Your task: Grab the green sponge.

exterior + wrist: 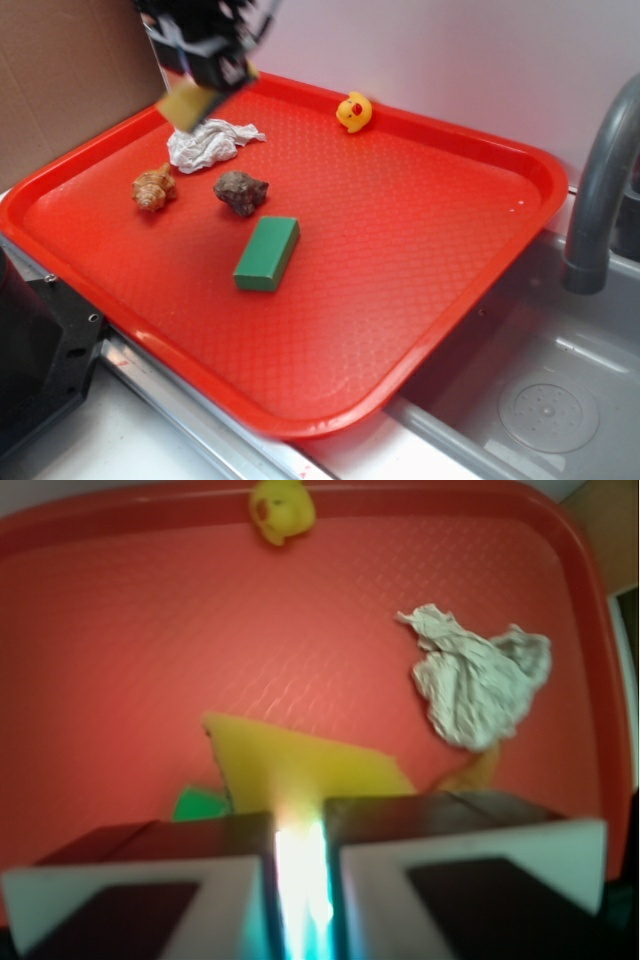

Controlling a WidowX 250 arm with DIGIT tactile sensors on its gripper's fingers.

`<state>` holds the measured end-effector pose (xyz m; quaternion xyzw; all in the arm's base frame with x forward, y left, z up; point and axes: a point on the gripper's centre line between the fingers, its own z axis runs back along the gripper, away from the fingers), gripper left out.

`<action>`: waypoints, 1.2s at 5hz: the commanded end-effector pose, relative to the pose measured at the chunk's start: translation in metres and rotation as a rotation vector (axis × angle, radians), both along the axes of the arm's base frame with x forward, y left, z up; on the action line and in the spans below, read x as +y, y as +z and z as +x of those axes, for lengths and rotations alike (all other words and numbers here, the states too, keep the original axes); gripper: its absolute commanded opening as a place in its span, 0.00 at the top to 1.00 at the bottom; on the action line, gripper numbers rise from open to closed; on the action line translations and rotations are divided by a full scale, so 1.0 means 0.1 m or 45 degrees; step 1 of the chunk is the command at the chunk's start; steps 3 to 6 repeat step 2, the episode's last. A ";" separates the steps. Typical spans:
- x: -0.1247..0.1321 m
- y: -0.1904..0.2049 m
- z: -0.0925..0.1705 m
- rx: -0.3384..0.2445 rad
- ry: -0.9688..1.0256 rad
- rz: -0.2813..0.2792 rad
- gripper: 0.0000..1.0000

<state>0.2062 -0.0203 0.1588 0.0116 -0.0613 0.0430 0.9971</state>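
Big red tray (420, 300) fills the scene. Up at its far-left corner hangs the tool (190, 100), its two halves pressed nearly together on a flat yellow piece (300, 765), above the crumpled white cloth (210, 143). The green sponge (268, 253) lies free mid-tray, just beside the dark rock (241, 191), well apart from the tool.

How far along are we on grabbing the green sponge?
Nothing looks done: the green sponge lies free, mid-tray, on the red tray. The gripper hangs raised at the back left, above the crumpled white cloth, apart from the sponge. A yellow piece shows at its fingers; they are shut. Left: travel over the sponge, descend and close on it.
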 end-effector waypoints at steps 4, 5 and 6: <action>0.02 0.69 -0.27 -0.035 0.128 0.016 1.00; 0.02 0.69 -0.27 -0.035 0.128 0.016 1.00; 0.02 0.69 -0.27 -0.035 0.128 0.016 1.00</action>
